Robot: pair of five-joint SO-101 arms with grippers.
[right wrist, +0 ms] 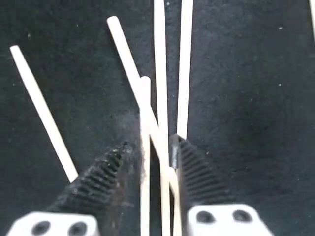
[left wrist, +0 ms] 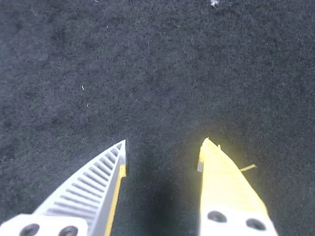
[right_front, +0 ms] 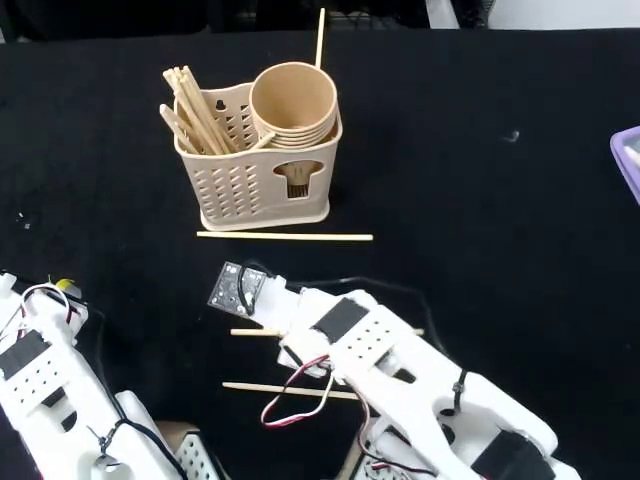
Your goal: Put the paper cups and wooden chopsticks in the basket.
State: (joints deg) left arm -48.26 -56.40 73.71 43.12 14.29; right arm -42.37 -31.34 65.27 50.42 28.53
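A beige perforated basket [right_front: 240, 190] stands at the back of the black table. Several wooden chopsticks [right_front: 195, 108] lean in one compartment and stacked paper cups [right_front: 293, 100] sit in the other. One chopstick [right_front: 285, 236] lies just in front of the basket. Two more lie under my right arm [right_front: 350, 335], near the front. My right gripper [right wrist: 149, 146] is closing low over the cloth, and several loose chopsticks [right wrist: 160, 73] run between its black fingers [right wrist: 192, 167]. My left gripper [left wrist: 162, 142] is open over bare cloth at the front left, holding nothing.
A thin stick [right_front: 320, 38] rises behind the basket. A purple object [right_front: 628, 160] pokes in at the right edge. Another chopstick [right wrist: 42, 110] lies apart, beside the right gripper. Red and white wires [right_front: 295, 400] loop off the right arm.
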